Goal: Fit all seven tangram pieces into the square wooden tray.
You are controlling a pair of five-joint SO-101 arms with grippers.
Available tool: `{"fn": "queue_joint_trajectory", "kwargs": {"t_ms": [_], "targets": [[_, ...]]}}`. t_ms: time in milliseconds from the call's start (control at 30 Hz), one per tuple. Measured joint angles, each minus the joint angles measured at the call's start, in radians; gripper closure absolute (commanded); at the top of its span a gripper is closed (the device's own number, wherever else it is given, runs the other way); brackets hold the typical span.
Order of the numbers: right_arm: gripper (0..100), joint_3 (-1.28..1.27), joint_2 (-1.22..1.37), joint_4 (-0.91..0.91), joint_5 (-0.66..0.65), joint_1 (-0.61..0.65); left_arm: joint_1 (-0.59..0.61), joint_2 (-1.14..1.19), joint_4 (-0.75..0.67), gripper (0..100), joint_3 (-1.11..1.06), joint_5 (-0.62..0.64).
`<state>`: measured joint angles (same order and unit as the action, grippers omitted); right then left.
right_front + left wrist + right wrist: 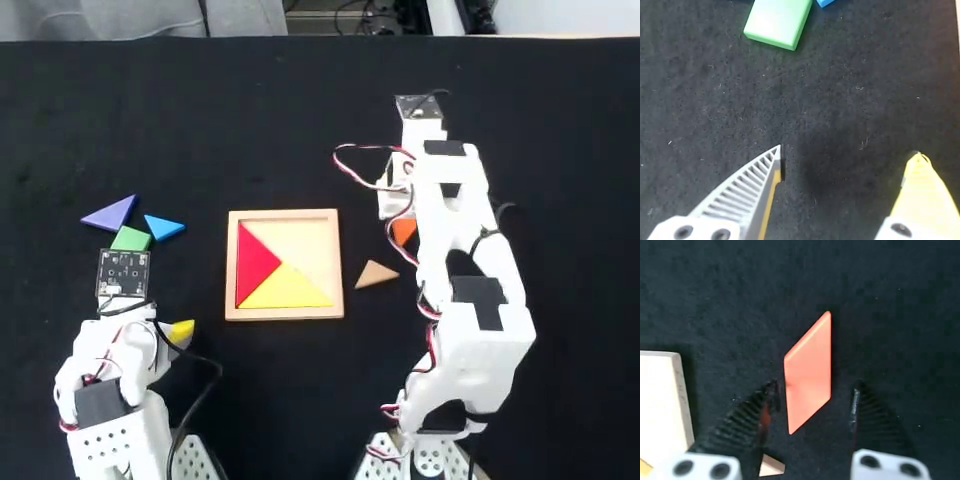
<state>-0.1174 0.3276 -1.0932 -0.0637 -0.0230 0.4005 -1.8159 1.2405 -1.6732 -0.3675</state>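
Both gaping, gripping nothing: right hand (815, 390), left hand (848, 152).
Right is straddling the orange parallelogram (807, 372); left is hovering over the surface (715, 100); green piece (777, 20) is being cut off.

Item: black cloth (200, 110) is covering the table and catching pale lint. Beyond its far edge, grey fabric (130, 15) is lying, dark cables (360, 14) are trailing, and a white surface (570, 14) is showing.
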Motion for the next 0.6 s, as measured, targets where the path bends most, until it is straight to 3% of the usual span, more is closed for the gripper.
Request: {"fn": "queue_joint_trajectory", "kwargs": {"t_ms": [100,300,600], "targets": [[78.3,0.0,-0.037,0.0,0.0,0.0,0.002,0.0,0.0,63,0.0,0.0],[89.2,-0.012,-0.052,0.003,-0.038,0.064,0.006,0.0,0.0,63,0.0,0.0],[80.3,0.009,0.032,0.006,-0.044,0.064,0.006,0.0,0.0,63,0.0,0.0]]}}
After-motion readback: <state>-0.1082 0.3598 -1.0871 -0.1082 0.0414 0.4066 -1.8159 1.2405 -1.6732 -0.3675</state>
